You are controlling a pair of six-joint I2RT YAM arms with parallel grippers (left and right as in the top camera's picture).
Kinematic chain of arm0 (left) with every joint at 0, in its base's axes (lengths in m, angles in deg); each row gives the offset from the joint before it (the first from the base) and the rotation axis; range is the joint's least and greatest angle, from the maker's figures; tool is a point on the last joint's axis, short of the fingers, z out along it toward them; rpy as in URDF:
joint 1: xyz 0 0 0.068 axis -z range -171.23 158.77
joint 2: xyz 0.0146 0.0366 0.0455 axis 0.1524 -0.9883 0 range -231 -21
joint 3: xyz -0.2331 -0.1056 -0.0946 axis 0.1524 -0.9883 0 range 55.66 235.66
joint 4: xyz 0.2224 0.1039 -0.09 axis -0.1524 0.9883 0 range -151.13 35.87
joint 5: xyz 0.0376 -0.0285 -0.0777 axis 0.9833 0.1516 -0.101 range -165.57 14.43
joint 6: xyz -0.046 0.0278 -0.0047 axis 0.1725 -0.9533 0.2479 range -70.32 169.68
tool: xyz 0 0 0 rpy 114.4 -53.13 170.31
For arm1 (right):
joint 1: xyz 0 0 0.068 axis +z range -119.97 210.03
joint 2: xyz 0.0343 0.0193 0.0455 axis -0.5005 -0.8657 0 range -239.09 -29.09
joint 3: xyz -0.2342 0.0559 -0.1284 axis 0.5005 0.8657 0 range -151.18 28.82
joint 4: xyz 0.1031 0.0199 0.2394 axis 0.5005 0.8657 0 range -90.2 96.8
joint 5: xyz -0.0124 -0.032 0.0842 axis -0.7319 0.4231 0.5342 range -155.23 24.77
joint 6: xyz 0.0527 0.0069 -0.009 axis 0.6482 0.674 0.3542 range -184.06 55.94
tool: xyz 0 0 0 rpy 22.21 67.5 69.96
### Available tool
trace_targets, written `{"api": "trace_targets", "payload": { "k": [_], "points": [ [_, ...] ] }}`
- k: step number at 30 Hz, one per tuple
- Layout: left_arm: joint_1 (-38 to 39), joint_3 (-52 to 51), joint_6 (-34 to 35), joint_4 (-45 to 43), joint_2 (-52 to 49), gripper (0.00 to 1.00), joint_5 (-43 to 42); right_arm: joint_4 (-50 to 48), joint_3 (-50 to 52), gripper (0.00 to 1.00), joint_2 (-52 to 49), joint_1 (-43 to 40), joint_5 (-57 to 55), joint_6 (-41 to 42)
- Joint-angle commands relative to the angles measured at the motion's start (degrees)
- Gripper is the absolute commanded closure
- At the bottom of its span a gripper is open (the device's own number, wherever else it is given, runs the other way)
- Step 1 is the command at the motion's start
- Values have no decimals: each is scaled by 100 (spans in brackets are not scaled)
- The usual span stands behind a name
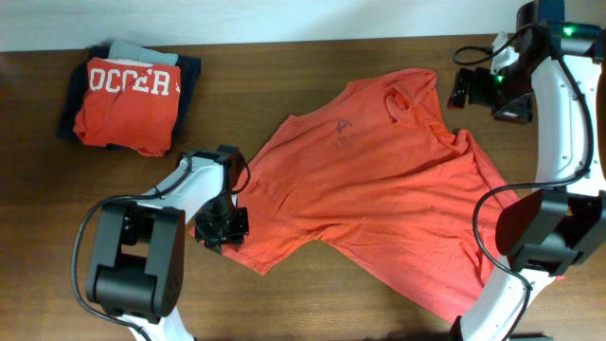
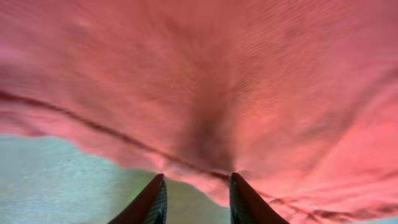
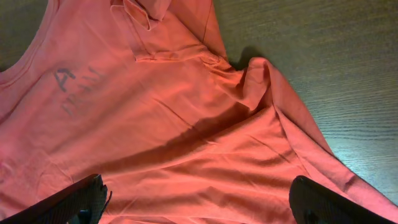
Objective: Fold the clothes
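1. Overhead: the coral-red T-shirt [image 1: 379, 189] lies spread and rumpled on the brown wooden table [image 1: 284, 57], filling the middle and right of it. It sits askew, with its collar toward the far left and its small dark chest logo [image 1: 341, 130] facing up.
2. Overhead: the left claw [image 1: 222, 227] is at the shirt's near-left edge, where the cloth meets bare table. The right claw [image 1: 466, 87] hangs at the far right, just beside the shirt.
3. Overhead: a stack of folded clothes [image 1: 128, 99] rests in the far-left corner, well apart from the T-shirt. The top piece is orange-red with white lettering.
4. Left wrist: red cloth of the T-shirt [image 2: 199, 81] fills nearly the whole view, blurred and close, with a seam running across it. Pale table [image 2: 56, 174] shows at lower left.
5. Left wrist: the left claw [image 2: 198, 199] stands narrow, its two dark fingers [image 2: 155, 202] a small gap apart, and the shirt's edge lies right at the tips. Whether the tips pinch the cloth I cannot tell.
6. Right wrist: the right claw [image 3: 196, 190] is spread wide and holds nothing, one finger in each lower corner. Both are above the T-shirt [image 3: 186, 124].
7. Right wrist: the grey logo [image 3: 74, 90] shows at left, wrinkles bunch near the middle, and dark table [image 3: 336, 62] lies to the right.
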Motion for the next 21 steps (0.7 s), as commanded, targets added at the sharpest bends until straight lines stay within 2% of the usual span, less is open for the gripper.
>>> {"api": "trace_targets", "payload": {
  "k": [1,3,6,8,11,21],
  "points": [
    [20,623,-31,-72,717,59,129,20,22,1,68,-7,11,-61],
    [20,1062,-289,-240,925,53,118,20,22,1,68,-7,11,-61],
    [20,1832,-1023,-426,986,40,-37,46,22,1,68,-7,9,-61],
    [20,2229,-1491,-566,949,37,-136,66,22,1,68,-7,9,-61],
    [20,2601,-1958,-1084,831,34,-142,81,22,1,68,-7,7,-61],
    [20,2673,-2551,-3040,-234,34,-824,125,22,1,68,-7,9,-61]
  ]
}}
